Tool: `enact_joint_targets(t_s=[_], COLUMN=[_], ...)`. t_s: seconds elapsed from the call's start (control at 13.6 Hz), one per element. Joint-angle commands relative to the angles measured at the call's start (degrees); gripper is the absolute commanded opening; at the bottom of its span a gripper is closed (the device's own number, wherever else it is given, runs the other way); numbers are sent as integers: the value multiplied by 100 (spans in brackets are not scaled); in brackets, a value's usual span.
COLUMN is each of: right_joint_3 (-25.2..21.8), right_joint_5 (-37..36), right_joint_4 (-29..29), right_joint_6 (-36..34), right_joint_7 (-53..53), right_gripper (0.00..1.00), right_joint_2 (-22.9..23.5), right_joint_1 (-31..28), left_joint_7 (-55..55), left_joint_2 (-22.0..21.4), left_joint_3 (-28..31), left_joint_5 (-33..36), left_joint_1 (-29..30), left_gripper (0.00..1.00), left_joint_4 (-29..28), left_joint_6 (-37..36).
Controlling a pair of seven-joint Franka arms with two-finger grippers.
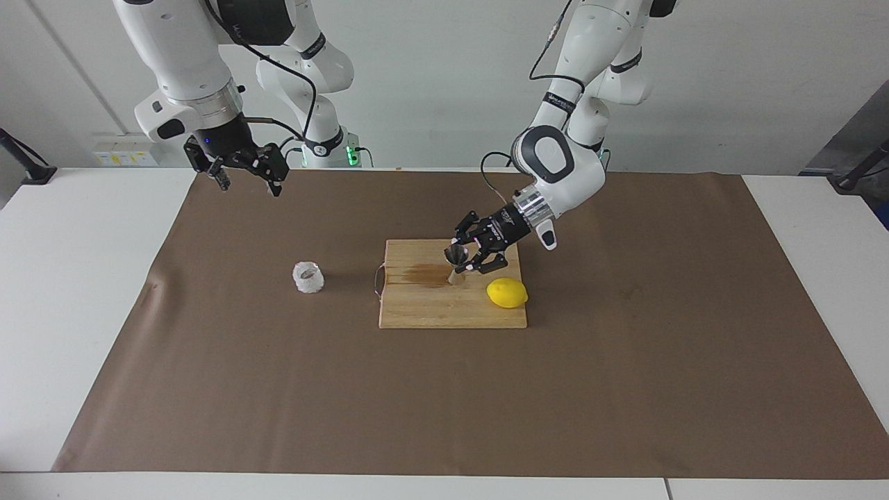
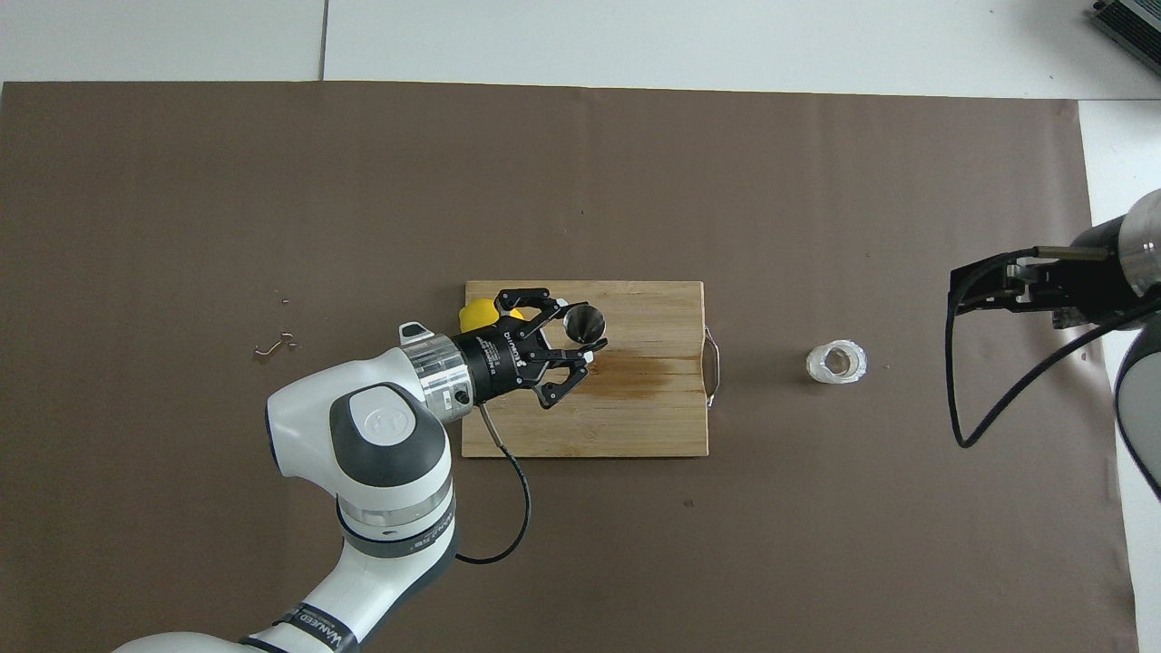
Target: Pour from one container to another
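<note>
My left gripper [image 1: 464,264] [image 2: 588,346] is shut on the waist of the shiny steel jigger [image 1: 455,264] [image 2: 583,322]. It holds the jigger slightly tilted, mouth up, low over the wooden cutting board [image 1: 430,309] [image 2: 635,422]. Whether the jigger's foot touches the wood I cannot tell. The whitish crinkled cup [image 1: 308,277] [image 2: 836,362] stands alone on the brown paper, off the board toward the right arm's end. My right gripper [image 1: 250,186] [image 2: 958,292] waits open in the air near its own base, holding nothing.
A yellow lemon [image 1: 506,292] [image 2: 473,315] lies on the board's corner toward the left arm's end. A dark wet stain [image 1: 420,276] [image 2: 635,374] marks the board beside the jigger. The board's metal handle [image 2: 713,365] faces the cup.
</note>
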Motion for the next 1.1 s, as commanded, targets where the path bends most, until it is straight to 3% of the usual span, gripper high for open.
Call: enact_joint_targets(t_s=[0.0, 0.81, 1.03], right_joint_3=[22, 22, 22], right_joint_5=[96, 96, 96], right_joint_4=[-133, -133, -133], right_joint_6=[42, 33, 42], right_joint_7=[-120, -120, -120], right_gripper=[100, 100, 100], right_joint_2=[-122, -122, -122], right_joint_1=[-75, -75, -75], left_joint_7=[143, 187, 187], left_joint_2=[99, 248, 266], left_joint_3=[-10, -19, -19], left_joint_5=[-182, -217, -217], left_joint_1=[-149, -159, -159], left_gripper=[0, 0, 4], left_joint_4=[95, 96, 96], left_joint_6=[219, 289, 290])
